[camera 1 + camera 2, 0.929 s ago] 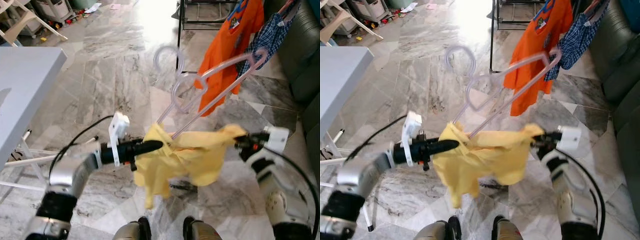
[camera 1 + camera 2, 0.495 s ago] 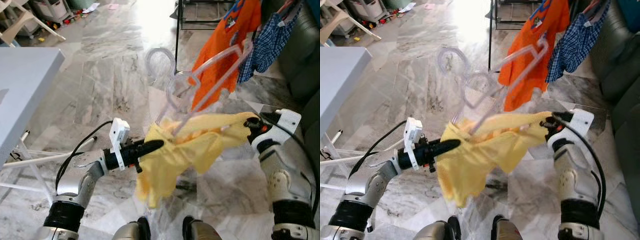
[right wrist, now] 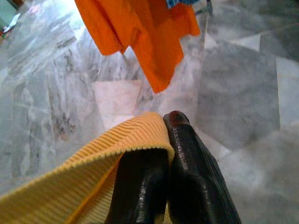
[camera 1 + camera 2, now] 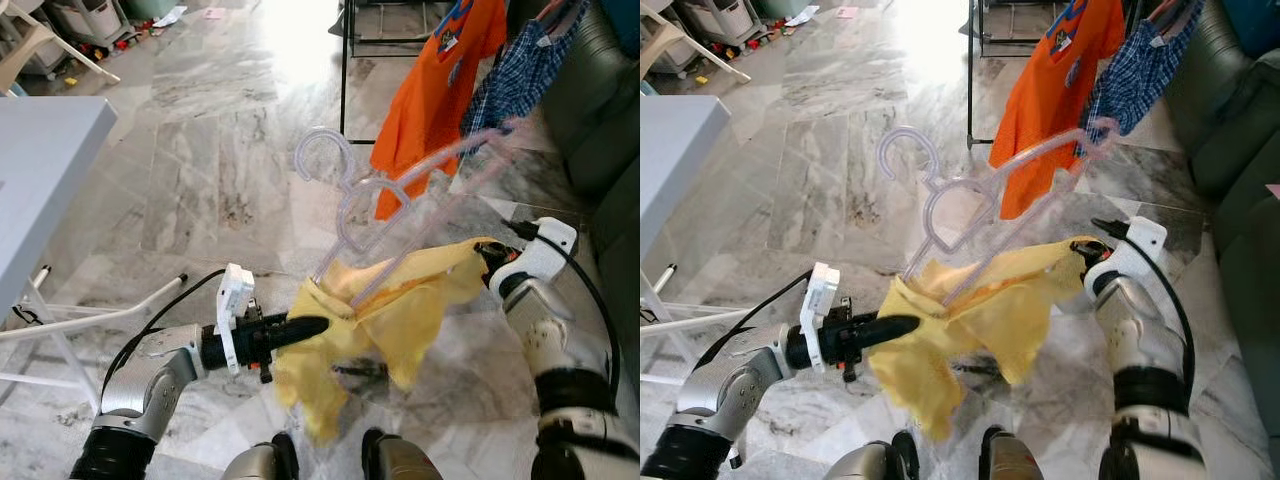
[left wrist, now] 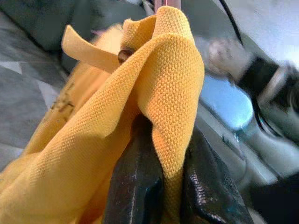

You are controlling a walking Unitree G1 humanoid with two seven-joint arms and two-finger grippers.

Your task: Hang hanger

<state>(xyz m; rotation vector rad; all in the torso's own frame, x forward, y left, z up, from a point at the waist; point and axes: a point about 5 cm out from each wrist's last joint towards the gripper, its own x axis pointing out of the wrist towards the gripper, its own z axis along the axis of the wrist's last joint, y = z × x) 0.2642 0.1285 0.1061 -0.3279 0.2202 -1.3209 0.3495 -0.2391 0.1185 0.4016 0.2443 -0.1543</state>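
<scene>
Hanger of clear pinkish plastic, held up between the two arms above a grey marble floor, hook end tilted up toward the robot's left, lower part buried in a yellow shirt. Shirt stretched between both grippers, loose cloth sagging below. Beyond, black clothes rack carrying an orange shirt and a blue plaid shirt. Dark sofa along the robot's right; grey table edge on its left. Left gripper extended forward at low height, black fingers pressed together on a fold of the yellow cloth at the collar side. Right gripper raised slightly higher, fingers closed tight on the opposite edge of the same cloth.
</scene>
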